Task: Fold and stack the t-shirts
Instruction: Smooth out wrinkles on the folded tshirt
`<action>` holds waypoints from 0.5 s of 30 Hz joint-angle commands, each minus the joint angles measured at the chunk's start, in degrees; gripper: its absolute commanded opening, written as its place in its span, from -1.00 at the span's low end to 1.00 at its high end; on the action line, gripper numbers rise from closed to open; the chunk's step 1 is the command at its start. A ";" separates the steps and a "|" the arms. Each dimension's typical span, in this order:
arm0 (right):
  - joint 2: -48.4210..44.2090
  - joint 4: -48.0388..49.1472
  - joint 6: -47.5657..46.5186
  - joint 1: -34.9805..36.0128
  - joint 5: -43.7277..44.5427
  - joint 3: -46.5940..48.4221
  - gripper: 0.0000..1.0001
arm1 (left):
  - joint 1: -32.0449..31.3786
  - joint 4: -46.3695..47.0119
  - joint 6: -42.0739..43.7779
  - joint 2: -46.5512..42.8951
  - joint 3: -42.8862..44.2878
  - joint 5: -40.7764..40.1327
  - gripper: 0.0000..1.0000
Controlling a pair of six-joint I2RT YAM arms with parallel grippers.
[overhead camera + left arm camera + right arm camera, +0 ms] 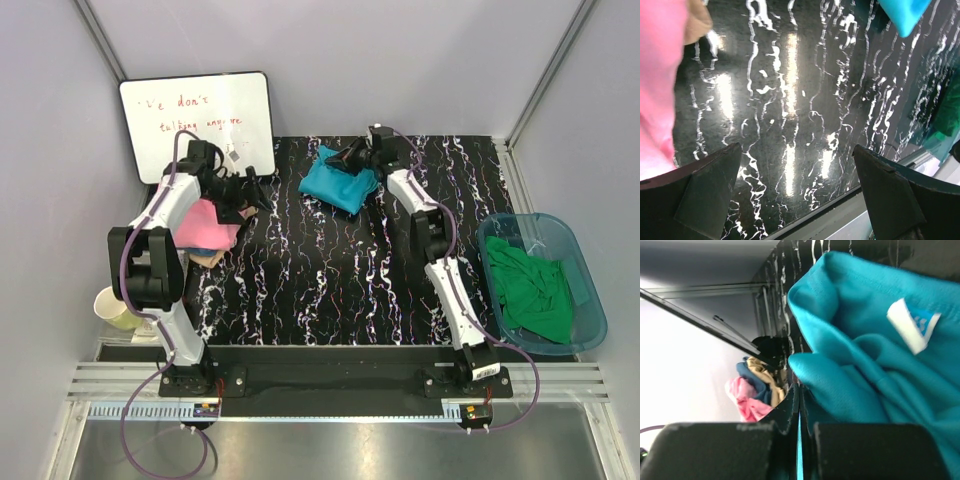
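Note:
A teal-blue t-shirt [338,185] lies bunched at the back middle of the black marbled table [320,290]. My right gripper [352,157] is shut on its far edge; the wrist view shows teal cloth [875,365] pinched between the closed fingers. A pink t-shirt [205,226] lies on a tan one [208,257] at the table's left edge; the pink one also fills the left of the left wrist view [657,85]. My left gripper [255,192] is open and empty above the table just right of the pink shirt. Green t-shirts [530,290] lie in the tub.
A translucent blue plastic tub [592,300] stands at the right, off the table. A whiteboard [195,120] leans at the back left. A pale cup [118,308] stands at the left by the left arm.

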 commanded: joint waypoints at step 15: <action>-23.45 7.98 -1.08 -1.00 -8.57 -29.74 -1.00 | -11.18 5.42 -6.19 5.86 18.54 4.31 0.98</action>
